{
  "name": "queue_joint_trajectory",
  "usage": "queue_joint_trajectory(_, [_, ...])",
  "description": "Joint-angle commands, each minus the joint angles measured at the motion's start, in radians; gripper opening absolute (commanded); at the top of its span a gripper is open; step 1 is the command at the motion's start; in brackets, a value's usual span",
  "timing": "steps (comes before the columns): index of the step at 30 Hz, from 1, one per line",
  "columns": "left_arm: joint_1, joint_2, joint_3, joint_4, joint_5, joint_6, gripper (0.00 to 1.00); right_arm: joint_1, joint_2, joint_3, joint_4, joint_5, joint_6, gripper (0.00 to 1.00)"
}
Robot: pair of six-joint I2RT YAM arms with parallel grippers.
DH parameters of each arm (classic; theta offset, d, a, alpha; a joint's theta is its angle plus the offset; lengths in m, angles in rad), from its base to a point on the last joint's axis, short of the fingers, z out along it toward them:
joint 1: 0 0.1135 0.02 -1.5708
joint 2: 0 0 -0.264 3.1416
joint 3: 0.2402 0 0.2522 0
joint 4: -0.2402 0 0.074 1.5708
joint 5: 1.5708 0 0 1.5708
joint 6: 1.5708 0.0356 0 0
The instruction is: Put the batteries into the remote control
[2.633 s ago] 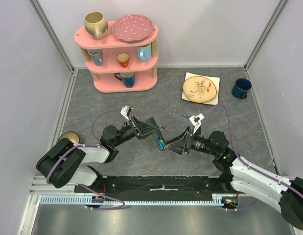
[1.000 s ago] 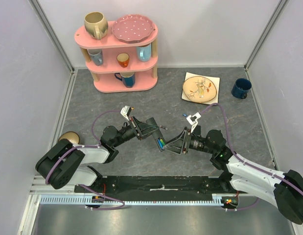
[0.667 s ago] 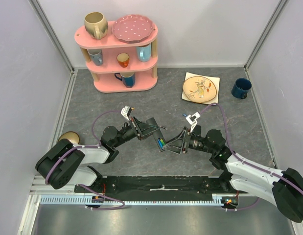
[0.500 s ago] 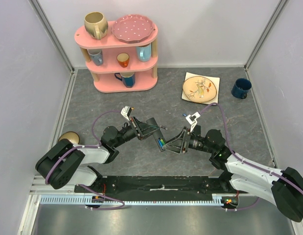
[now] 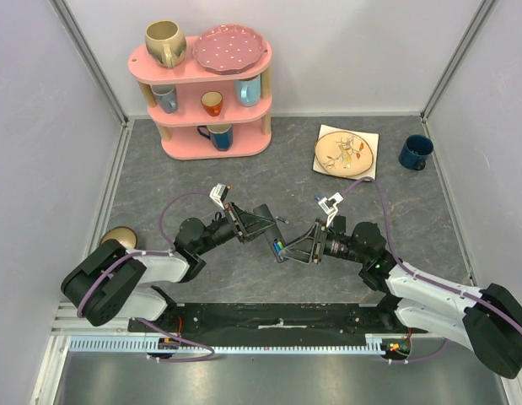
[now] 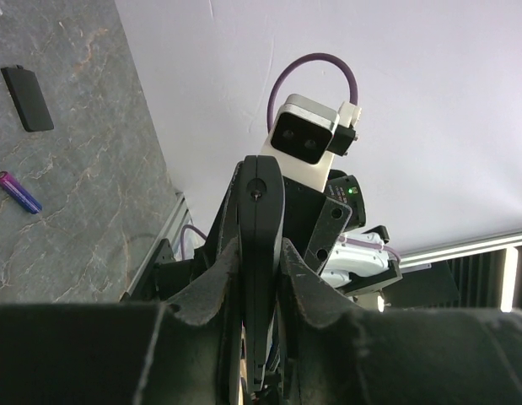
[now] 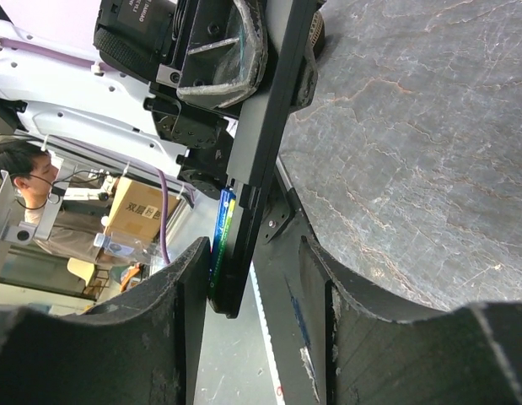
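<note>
Grey marbled tabletop (image 5: 244,169) under plain white walls. Above its front middle, lifted clear of the surface: remote control (image 7: 265,110), a slim flat black bar.

- Seen lengthwise from the right wrist, running from top right down to the lower left.
- Seen only edge-on from the left wrist, as a thin dark blade with a rounded top.
- From overhead, a wide dark bar between the two wrists, with blue and green near the lower end.
- Upper end in plain view from overhead, past the clamping pads.
- Buttons not visible in any view.

Along one edge near the bar's lower end: battery (image 7: 220,240), a narrow strip of blue, green and yellow. Seating in the compartment not clear.

Left gripper (image 6: 261,270) pinched tight on the remote control, one pad on each flat face. Right gripper (image 7: 252,287) spread, one finger on each side of the bar's lower end. Clear gap at one finger; touching or not at the other finger (image 7: 172,337), hard to say.

Down on the tabletop, in the left wrist view: flat black rectangle (image 6: 27,97), and apart from it a loose battery (image 6: 16,191), purple and blue.

Farther back, from overhead:
- pink three-tier shelf (image 5: 201,84) with mugs and a spotted plate
- flowered plate (image 5: 343,150) on a pale napkin
- dark blue cup (image 5: 415,152) near the right wall
- tan rounded object (image 5: 119,238) at the left, half hidden by the arm

Beyond the table edge, blurred in the right wrist view: a person (image 7: 16,164) and a cardboard box (image 7: 138,211).
</note>
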Motion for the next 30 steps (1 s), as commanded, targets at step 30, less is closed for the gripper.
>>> queue_joint_trajectory(30, [-0.021,0.042,0.021,0.391,0.059,0.019,0.02,-0.015,0.031,0.106,-0.012,-0.03,0.044,0.58])
